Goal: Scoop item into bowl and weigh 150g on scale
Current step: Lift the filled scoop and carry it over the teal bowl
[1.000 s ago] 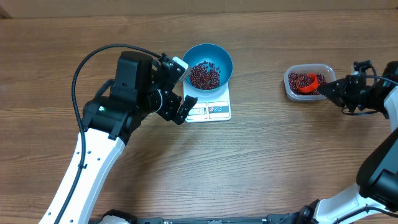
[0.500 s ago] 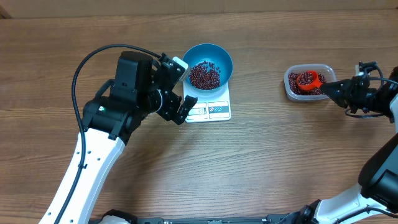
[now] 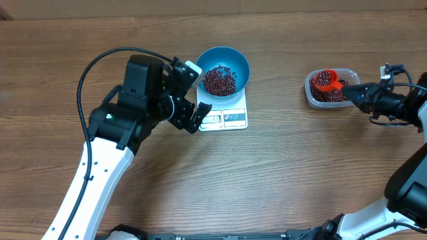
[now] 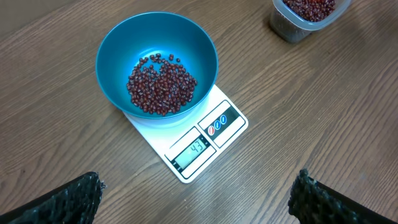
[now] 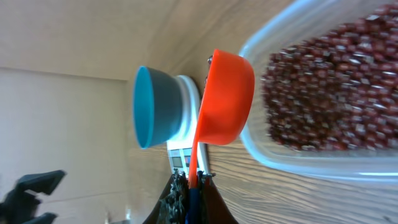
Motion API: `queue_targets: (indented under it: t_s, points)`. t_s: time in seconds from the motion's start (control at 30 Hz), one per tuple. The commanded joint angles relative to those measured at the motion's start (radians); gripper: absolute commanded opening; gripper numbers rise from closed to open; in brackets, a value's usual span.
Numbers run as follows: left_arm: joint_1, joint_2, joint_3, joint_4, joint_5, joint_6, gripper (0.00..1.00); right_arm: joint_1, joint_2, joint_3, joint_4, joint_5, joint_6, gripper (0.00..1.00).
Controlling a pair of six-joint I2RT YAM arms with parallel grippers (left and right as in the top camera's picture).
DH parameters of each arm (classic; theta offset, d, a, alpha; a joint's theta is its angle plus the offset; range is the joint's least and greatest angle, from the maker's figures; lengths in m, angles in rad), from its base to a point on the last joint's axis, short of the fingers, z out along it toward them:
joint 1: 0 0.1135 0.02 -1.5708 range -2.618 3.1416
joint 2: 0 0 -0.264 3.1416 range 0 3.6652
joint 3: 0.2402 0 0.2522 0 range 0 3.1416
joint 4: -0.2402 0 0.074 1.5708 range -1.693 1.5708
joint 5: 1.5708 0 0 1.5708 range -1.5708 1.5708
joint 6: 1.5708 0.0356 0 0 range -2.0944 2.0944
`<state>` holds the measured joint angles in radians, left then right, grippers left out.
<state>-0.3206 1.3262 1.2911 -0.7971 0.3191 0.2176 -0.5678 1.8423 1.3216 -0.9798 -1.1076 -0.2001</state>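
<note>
1 orange scoop in right claw

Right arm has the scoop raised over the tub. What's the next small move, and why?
Probably carry the scoop level and leftward toward the bowl. The right gripper is shut on its handle, the scoop looks loaded above the tub, and the bowl on the scale holds only a shallow heap of beans.

Robot manipulation lab, bench setup: a bare wood-grain table carries two white-and-black robot arms, the left arm trailing a loose black cable, the right arm opposite, around a kitchen scale and blue bowl, plain beige wall behind.
</note>
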Motion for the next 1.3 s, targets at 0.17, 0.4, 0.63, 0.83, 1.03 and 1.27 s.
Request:
queue_targets:
  t_s: [0.17,0.4,0.63,0.83,1.03,1.27]
  points:
    - [0.0,-0.012,0.013,0.0,0.014,0.022,1.0,0.08,0.005,-0.001,0.005,-0.1,-0.019,0.04]
    - [-0.001,-0.012,0.013,0.0,0.014,0.022,1.0,0.205,0.003,0.055,0.004,-0.1,-0.01,0.04]
    - [0.0,-0.012,0.013,0.0,0.014,0.022,1.0,0.332,-0.01,0.145,-0.002,-0.107,0.016,0.04]
    - [0.0,-0.012,0.013,0.0,0.014,0.022,1.0,0.439,-0.013,0.208,0.003,-0.105,0.019,0.04]
    - [0.0,-0.012,0.013,0.0,0.014,0.022,1.0,0.525,-0.013,0.249,0.016,0.025,0.077,0.04]
    - [0.0,-0.012,0.013,0.0,0.014,0.022,1.0,0.621,-0.013,0.326,0.02,0.174,0.129,0.03]
